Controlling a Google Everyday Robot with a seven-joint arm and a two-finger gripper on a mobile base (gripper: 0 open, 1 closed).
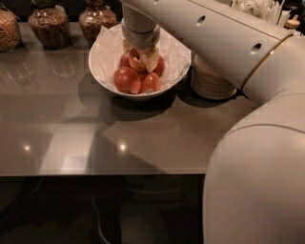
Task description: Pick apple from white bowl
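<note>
The white bowl (101, 71), lined with crinkled white paper, stands at the back middle of the grey counter and holds several red apples. My gripper (139, 59) reaches down at a slant into the bowl from the arm at upper right. Its pale fingers (151, 58) stand on either side of the red-orange apple (137, 61) on top of the pile and are shut on it. Two darker red apples (127, 79) lie at the bowl's front, below the gripper. The apples at the back are partly hidden by the wrist.
A stack of small cream bowls (211, 81) stands just right of the white bowl. Glass jars of nuts (48, 26) line the back left. Cutlery (259, 9) stands at the back right. The counter's front edge (95, 174) runs below; my arm fills the right side.
</note>
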